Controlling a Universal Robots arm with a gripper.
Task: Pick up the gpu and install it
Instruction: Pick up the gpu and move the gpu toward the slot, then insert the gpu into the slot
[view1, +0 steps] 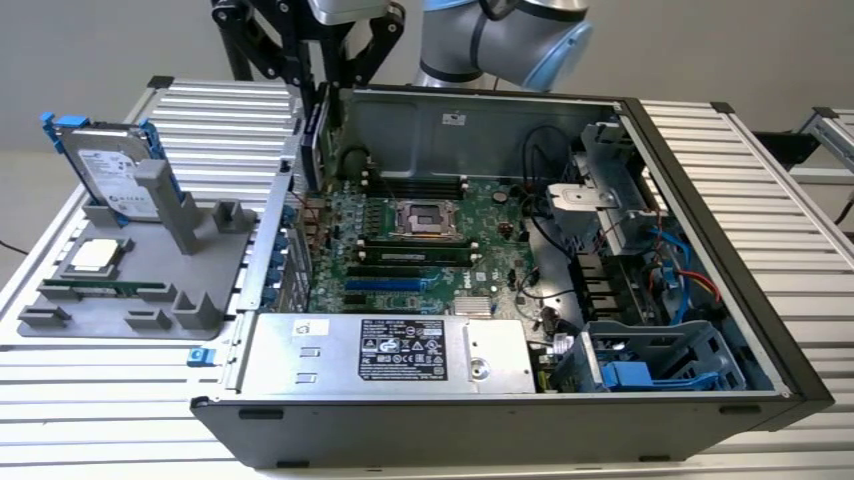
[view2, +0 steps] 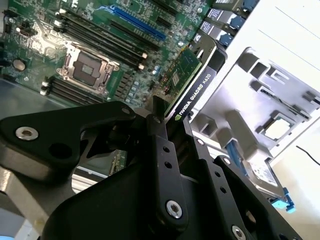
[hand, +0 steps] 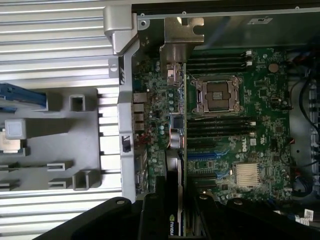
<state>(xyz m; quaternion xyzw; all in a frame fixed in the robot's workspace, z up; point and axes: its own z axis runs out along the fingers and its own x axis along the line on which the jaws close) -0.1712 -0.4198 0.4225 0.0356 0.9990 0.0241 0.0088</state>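
Misalignment looked the main hazard: the gpu (view2: 192, 87) hung edge-on over the motherboard (view2: 100, 30), not seated. If its lower edge came down off the line of the blue slot (view2: 137, 22), the connector could have ground against the board's components. The metal bracket end (hand: 182, 30) sat close to the wall of the case (view1: 747, 300) on the exterior view's left, so a slight yaw might have caught it on that wall. The hold was on a thin card with a smooth black shroud — a tilt or slip in the grasp seemed possible under any seating force.

The end effector (view2: 172, 117) was narrow, closed onto the gpu, its dark fingers (view2: 162, 145) pressing the card's two faces near its middle. In the exterior view the card (view1: 315, 140) stood upright beneath the arm at that corner of the case.
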